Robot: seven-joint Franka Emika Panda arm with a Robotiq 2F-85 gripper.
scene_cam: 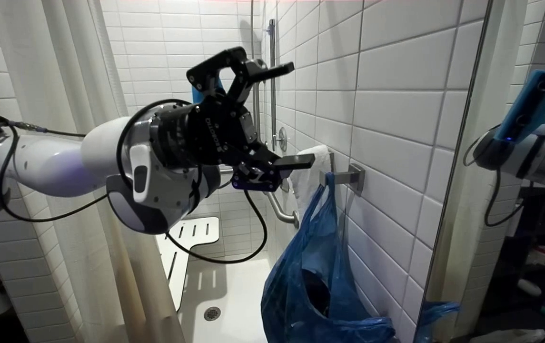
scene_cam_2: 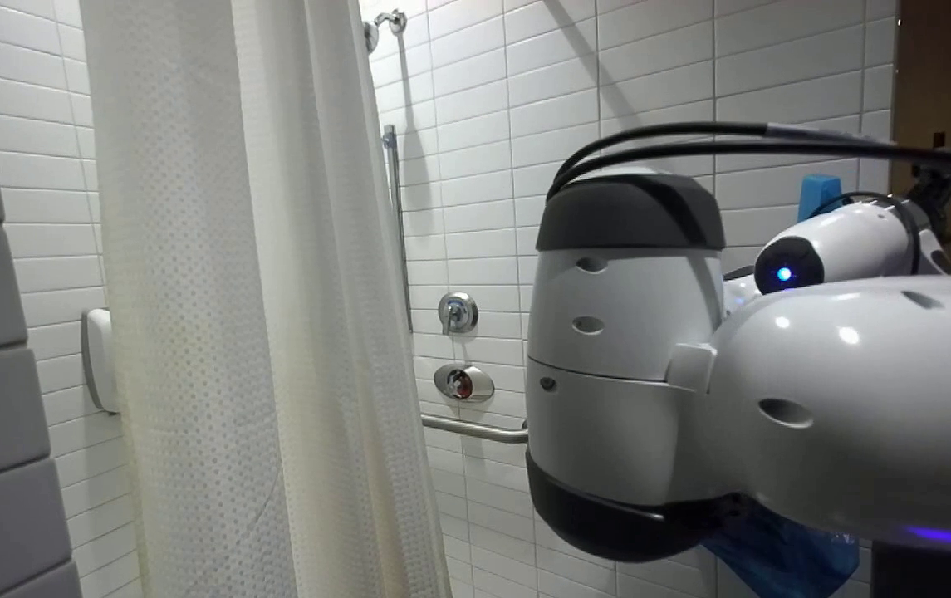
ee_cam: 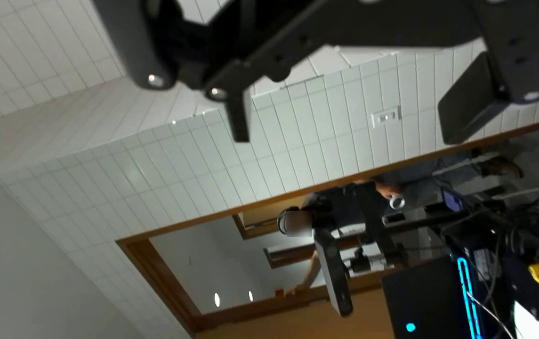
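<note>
Evidently empty, gripper (scene_cam: 297,115) spread wide near towel (scene_cam: 304,188) and hanging blue bag (scene_cam: 285,286); best move slowly, lest thin plastic snag.

Both exterior views share a nearby shower curtain (scene_cam_2: 267,299) — wrist view faces a doorway (ee_cam: 157,273).

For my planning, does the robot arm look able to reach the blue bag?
Probably yes: the claw is open, the blue bag hangs from a metal bracket, and nothing visible lies between them; depth is uncertain.
</note>
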